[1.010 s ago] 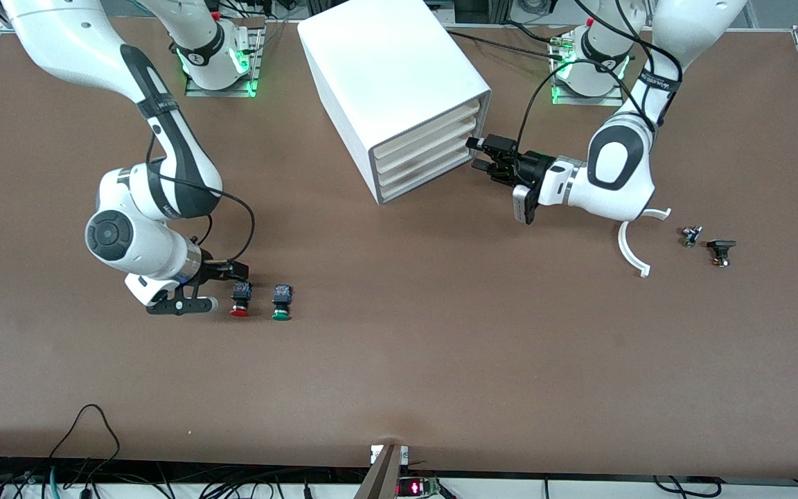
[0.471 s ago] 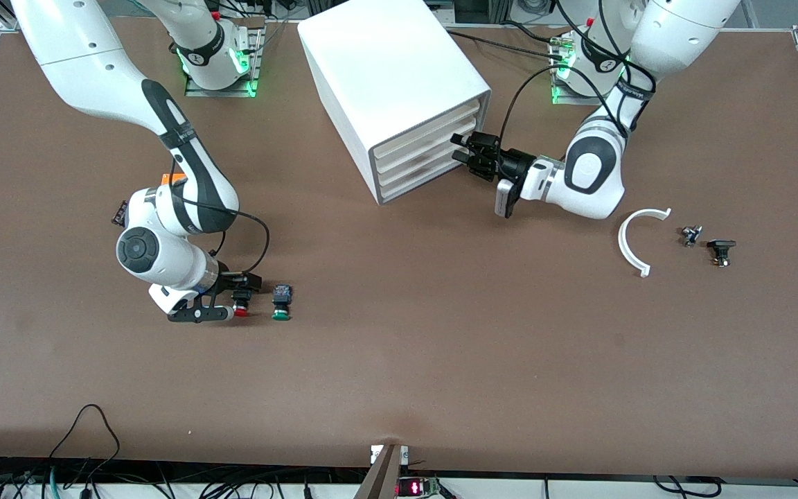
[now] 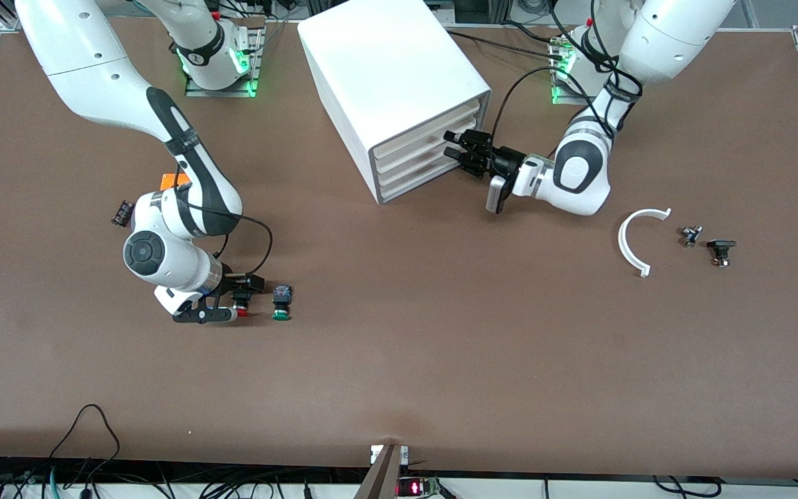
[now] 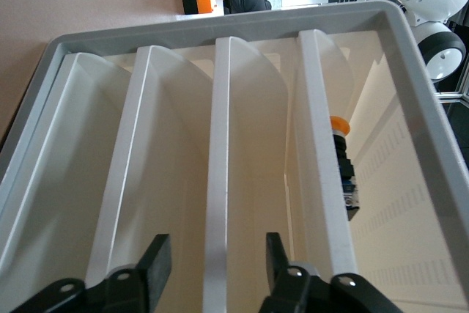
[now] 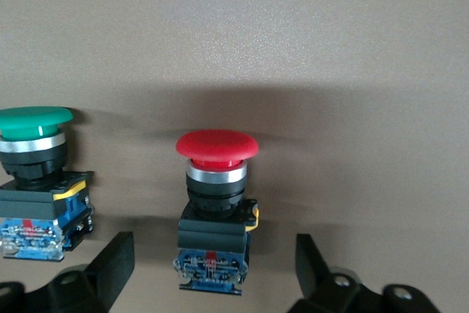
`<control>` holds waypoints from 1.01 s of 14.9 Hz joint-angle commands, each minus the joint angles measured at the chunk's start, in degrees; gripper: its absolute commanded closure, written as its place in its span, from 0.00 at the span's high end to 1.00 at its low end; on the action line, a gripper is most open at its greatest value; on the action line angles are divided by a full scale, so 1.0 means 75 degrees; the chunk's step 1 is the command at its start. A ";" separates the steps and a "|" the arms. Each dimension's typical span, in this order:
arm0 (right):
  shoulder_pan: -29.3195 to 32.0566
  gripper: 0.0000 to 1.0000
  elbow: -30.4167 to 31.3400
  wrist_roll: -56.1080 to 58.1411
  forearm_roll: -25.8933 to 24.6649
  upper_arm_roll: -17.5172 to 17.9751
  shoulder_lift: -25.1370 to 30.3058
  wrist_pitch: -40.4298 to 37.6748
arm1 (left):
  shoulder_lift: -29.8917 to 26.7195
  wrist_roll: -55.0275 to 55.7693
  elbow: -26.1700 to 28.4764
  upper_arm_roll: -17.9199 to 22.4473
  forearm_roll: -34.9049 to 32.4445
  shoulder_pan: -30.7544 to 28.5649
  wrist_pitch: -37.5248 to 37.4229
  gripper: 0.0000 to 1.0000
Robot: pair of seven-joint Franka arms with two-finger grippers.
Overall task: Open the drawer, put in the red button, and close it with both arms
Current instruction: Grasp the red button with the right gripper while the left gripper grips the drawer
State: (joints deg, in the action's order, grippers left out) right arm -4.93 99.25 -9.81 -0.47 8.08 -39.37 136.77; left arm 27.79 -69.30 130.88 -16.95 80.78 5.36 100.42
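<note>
A: Two arms, both bent low. The left arm reaches from its base with its wrist level, so the left gripper (image 3: 456, 143) sits at the front of the white cabinet (image 3: 388, 83); its fingers (image 4: 155, 263) stand apart with the edge of the drawer (image 4: 220, 181) between them, not yet pinched.

B: And the right arm?

A: Folded down at the elbow, with the right gripper (image 3: 241, 299) at the table (image 3: 440, 346). Its jaws are spread wide, and the red button (image 5: 216, 203) sits between them, touching neither finger in the right wrist view.

B: Counts, big to small?

A: One cabinet with four drawer fronts, all pushed in. One white curved strip (image 3: 636, 239). Three buttons: the red one, an orange-topped one inside the cabinet, and a green button (image 3: 281, 302) just outside the right gripper's jaws. Two small dark parts (image 3: 707, 244) lie near the strip, well apart from both grippers.
</note>
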 commanded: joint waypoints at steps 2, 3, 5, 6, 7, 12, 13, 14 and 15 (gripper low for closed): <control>-0.0023 0.44 -0.0049 0.0159 0.0109 -0.0011 0.0010 0.0010 | 0.0021 -0.0370 0.0140 -0.0130 0.0281 0.0035 0.0193 0.12; -0.0023 0.36 -0.0049 0.0171 0.0097 -0.0011 0.0010 0.0010 | 0.0021 -0.0370 0.0140 -0.0130 0.0281 0.0035 0.0193 0.00; -0.0023 0.20 -0.0061 0.0171 0.0097 -0.0011 0.0010 0.0010 | 0.0021 -0.0323 0.0140 -0.0130 0.0281 0.0023 0.0193 0.00; -0.0023 0.14 -0.0073 0.0171 0.0097 -0.0011 0.0010 0.0010 | 0.0021 -0.0300 0.0140 -0.0130 0.0281 0.0023 0.0193 0.00; -0.0023 0.11 -0.0073 0.0171 0.0086 -0.0011 0.0022 0.0010 | 0.0032 -0.0288 0.0140 -0.0130 0.0281 0.0035 0.0193 0.00; -0.0035 0.00 -0.0469 -0.0401 0.0249 0.0036 0.0069 -0.0467 | 0.0044 -0.0102 0.0082 -0.0119 0.0269 -0.0070 0.0158 0.00; -0.0058 0.00 -0.0726 -0.0566 0.0261 0.0036 0.0069 -0.0911 | 0.0021 0.0085 0.0023 -0.0095 0.0223 -0.0105 0.0146 0.00; -0.0128 0.00 -0.1042 -0.0776 0.0261 0.0047 0.0081 -0.1391 | 0.0021 0.0296 -0.0082 -0.0095 0.0176 -0.0222 0.0146 0.00; -0.0152 0.00 -0.1301 -0.1080 0.0261 0.0047 0.0104 -0.1767 | 0.0021 0.0472 -0.0222 -0.0084 0.0152 -0.0304 0.0146 0.00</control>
State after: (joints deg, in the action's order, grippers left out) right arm -5.18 93.95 -14.15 0.23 8.32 -39.23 129.87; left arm 28.25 -68.64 130.75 -17.77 81.27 4.64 101.04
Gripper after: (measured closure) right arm 0.595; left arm 0.855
